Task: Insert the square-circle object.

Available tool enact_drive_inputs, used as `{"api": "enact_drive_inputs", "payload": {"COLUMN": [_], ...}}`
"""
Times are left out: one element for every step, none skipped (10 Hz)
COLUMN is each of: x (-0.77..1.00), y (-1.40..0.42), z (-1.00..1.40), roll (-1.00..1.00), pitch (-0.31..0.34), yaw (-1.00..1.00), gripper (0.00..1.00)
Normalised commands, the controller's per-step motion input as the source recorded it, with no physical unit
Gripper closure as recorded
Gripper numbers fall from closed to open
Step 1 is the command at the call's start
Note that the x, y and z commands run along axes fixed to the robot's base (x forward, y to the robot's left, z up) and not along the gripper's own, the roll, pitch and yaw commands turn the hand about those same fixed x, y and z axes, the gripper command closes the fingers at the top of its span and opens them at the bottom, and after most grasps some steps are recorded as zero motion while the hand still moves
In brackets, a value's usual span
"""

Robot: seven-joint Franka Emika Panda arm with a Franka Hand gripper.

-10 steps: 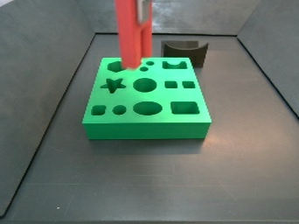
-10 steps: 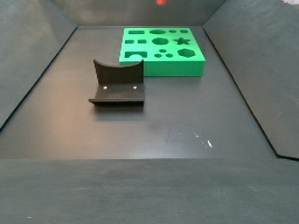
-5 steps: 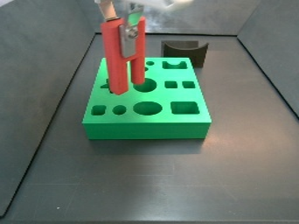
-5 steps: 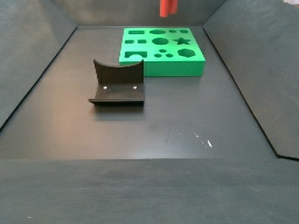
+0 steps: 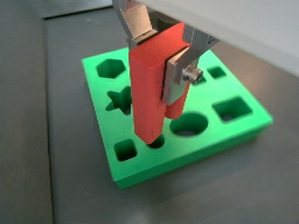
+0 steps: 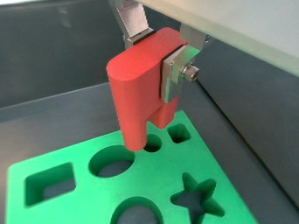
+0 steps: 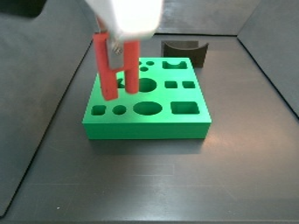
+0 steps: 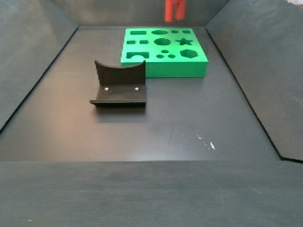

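Observation:
My gripper (image 5: pixel 160 54) is shut on the red square-circle object (image 5: pixel 156 92), a tall piece of two joined pegs, one square and one round. It hangs upright with its lower ends just above the flat green block (image 5: pixel 233 131) with shaped holes. Both wrist views show the silver fingers clamping its upper part; it also shows in a wrist view (image 6: pixel 142 87) over the green block (image 6: pixel 70 206). In a side view the red piece (image 7: pixel 114 66) hangs over the left part of the green block (image 7: pixel 146 122). In a side view only its red tip (image 8: pixel 174 10) shows above the block (image 8: pixel 166 51).
A dark grey block with a curved notch (image 7: pixel 184 51) stands behind the green block at the back right; it shows in a side view (image 8: pixel 119 85) near the floor's middle. Grey walls (image 7: pixel 47 79) enclose the dark floor.
The gripper has come down and moved left with the red piece; the white wrist now fills the top of the side view. The green block and grey block have not moved.

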Motion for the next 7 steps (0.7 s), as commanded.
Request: {"api": "enact_drive_inputs", "payload": {"x": [-0.08, -0.06, -0.02, -0.14, -0.36, -0.37, -0.16], "y": [0.0, 0.0, 0.0, -0.06, -0.17, 0.0, 0.1], "z": [-0.36, -0.37, -0.34, -0.18, -0.1, 0.0, 0.0], "roll": [0.07, 0.06, 0.07, 0.12, 0.1, 0.02, 0.0], "pitch": [0.0, 0.0, 0.0, 0.026, 0.004, -0.03, 0.0], "yaw": [-1.0, -1.0, -1.0, -0.93, -0.69, -0.34, -0.15], "gripper": [1.0, 1.0, 1.0, 1.0, 1.0, 1.0, 1.0]}}
